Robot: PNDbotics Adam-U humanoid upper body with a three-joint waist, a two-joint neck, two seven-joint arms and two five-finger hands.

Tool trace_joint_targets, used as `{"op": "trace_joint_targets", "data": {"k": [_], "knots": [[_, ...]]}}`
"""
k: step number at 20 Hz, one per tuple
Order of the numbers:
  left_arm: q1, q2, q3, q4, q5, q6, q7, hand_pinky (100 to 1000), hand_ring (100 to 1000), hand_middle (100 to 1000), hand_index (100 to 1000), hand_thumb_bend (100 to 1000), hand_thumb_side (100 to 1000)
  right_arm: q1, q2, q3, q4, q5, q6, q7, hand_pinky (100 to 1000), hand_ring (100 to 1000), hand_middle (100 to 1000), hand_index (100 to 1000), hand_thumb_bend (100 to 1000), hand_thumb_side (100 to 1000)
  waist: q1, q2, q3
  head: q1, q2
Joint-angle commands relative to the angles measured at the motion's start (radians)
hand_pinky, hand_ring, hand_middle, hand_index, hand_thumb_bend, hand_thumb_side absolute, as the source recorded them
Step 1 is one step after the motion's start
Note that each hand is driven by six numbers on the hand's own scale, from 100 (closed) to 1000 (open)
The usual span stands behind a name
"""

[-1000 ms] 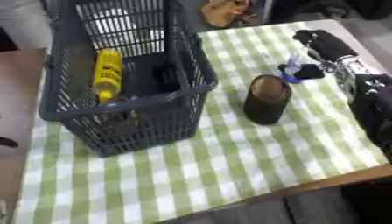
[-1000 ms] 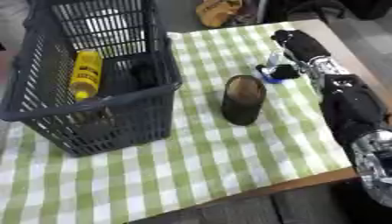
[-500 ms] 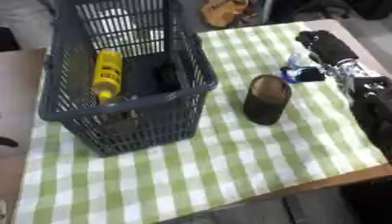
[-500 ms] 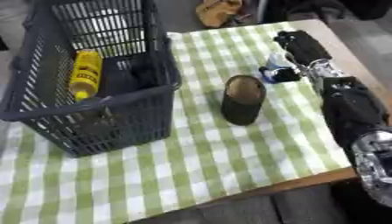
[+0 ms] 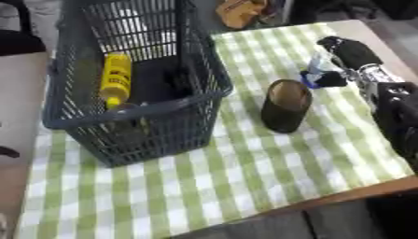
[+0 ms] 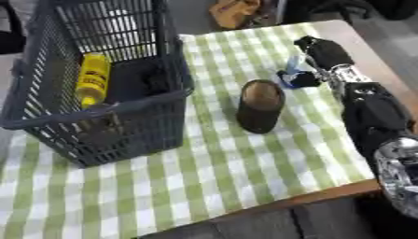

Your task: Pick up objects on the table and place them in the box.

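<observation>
A dark grey plastic basket point(image 5: 139, 110) stands on the left of the green checked cloth point(image 5: 245, 179). Inside it lie a yellow bottle point(image 5: 116, 77) and a black thing point(image 5: 168, 82). A dark brown cup point(image 5: 286, 108) stands upright to the right of the basket. Further right, at the cloth's edge, my right hand point(image 6: 325, 52) reaches down from the right arm, its fingers curled on a small blue and white thing point(image 6: 292, 74) that rests on the cloth. My left hand shows in neither view.
My right forearm point(image 6: 372, 116) runs along the table's right edge. A brown object point(image 5: 241, 11) lies beyond the table's far side. The bare wooden table edge point(image 5: 359, 193) lies close at the front right. Open cloth spreads before the basket and cup.
My right hand has shifted only slightly over the small blue and white thing. Cup, basket and its contents have not moved.
</observation>
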Motion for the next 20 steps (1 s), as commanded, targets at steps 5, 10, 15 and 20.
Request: {"op": "trace_joint_targets", "data": {"k": [5, 10, 15, 20], "knots": [[-0.008, 0.009, -0.002, -0.010, 0.006, 0.002, -0.005, 370, 808, 746, 760, 399, 904, -0.021, -0.019, -0.019, 0.006, -0.201, 0.013, 0.080, 589, 678, 753, 907, 517, 704, 0.021, -0.013, 0.006, -0.004, -0.009], [-0.008, 0.009, -0.003, -0.010, 0.007, 0.002, -0.006, 370, 808, 746, 760, 398, 905, -0.018, -0.024, -0.008, 0.017, -0.265, 0.032, 0.106, 587, 680, 749, 905, 519, 709, 0.026, -0.012, 0.010, -0.007, -0.008], [-0.009, 0.007, -0.003, -0.010, 0.008, 0.002, -0.008, 370, 807, 746, 760, 397, 905, -0.010, -0.020, -0.004, 0.023, -0.291, 0.034, 0.109, 509, 637, 718, 888, 515, 679, 0.028, -0.011, 0.010, -0.008, -0.008], [-0.009, 0.007, -0.003, -0.010, 0.008, 0.002, -0.008, 371, 806, 746, 760, 398, 905, -0.005, -0.017, 0.002, 0.024, -0.299, 0.045, 0.102, 227, 465, 579, 818, 451, 287, 0.026, -0.011, 0.010, -0.009, -0.010]]}}
